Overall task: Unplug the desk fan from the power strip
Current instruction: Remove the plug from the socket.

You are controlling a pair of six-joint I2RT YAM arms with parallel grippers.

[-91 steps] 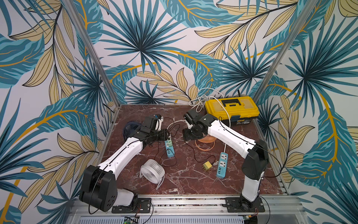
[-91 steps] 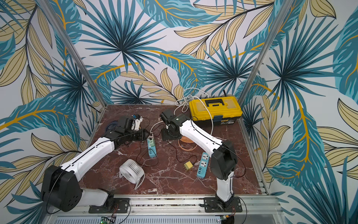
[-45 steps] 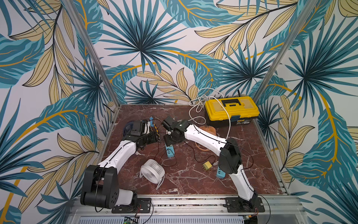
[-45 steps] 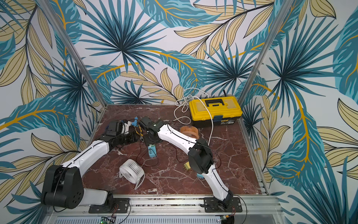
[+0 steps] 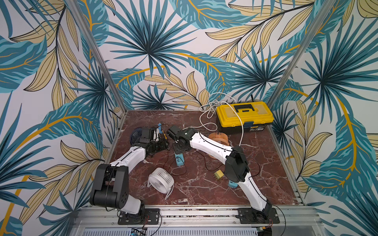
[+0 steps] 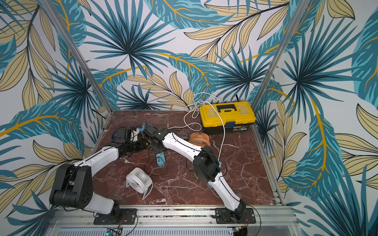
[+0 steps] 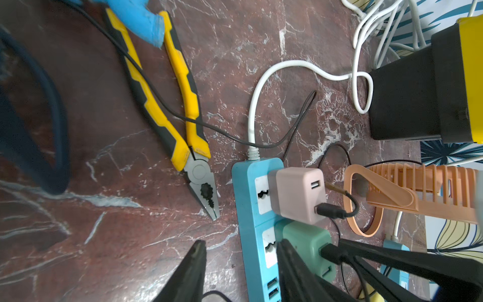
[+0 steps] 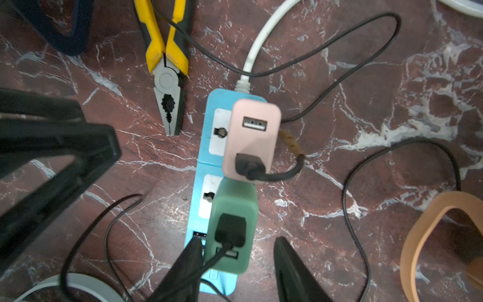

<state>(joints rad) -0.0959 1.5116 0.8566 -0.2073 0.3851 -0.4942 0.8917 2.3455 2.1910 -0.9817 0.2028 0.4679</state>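
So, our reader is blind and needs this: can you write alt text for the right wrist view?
The open right claw straddles a green adapter plugged into a blue power strip on red marble, beside a pink adapter. Yellow-handled pliers lie nearby.

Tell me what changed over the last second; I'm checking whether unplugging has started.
The right end effector swung across toward the robot's left, onto the power strip, and narrowed around the green charger, not yet gripping. The left end effector drew back slightly. The strip, white fan and toolbox stayed put.
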